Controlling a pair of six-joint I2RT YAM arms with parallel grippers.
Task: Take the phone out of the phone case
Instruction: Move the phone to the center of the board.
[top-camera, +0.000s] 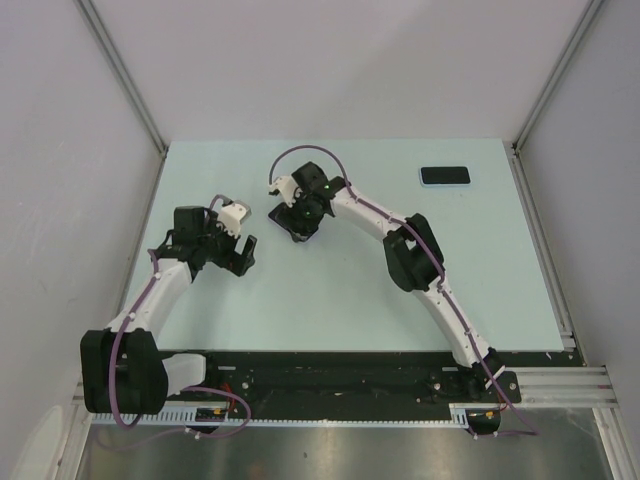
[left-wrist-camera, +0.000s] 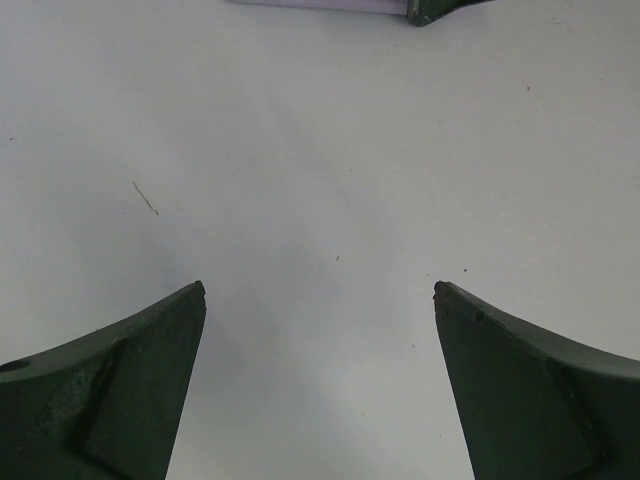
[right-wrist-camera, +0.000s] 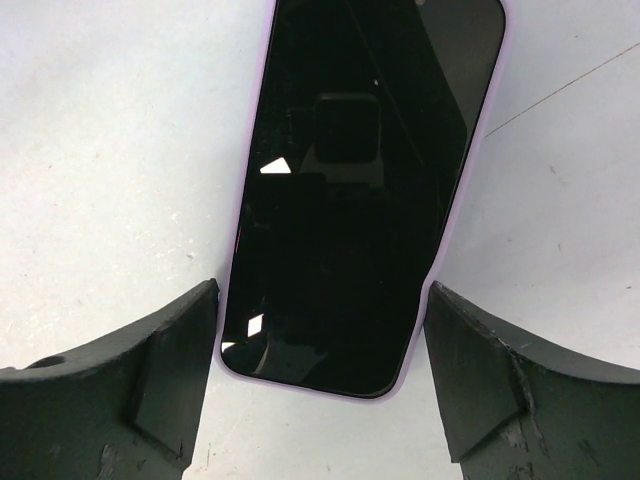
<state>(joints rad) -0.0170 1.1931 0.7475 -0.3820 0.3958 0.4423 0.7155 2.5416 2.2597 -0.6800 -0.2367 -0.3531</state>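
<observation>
Your right tool straddles phone case near end, jaws at both sides; clamped or not, cannot tell. Long axis runs straight ahead. Left tool agape, farther off.

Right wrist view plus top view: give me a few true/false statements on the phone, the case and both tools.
1. The black slab phone lies screen-up between the right tool fingers. True.
2. The phone is out of its lilac soft case. False: the lilac rim wraps its visible edges.
3. The left tool grips the case. False: it is open over the bare pale table.
4. A second dark phone in a light blue case lies at the table's far right. True.
</observation>
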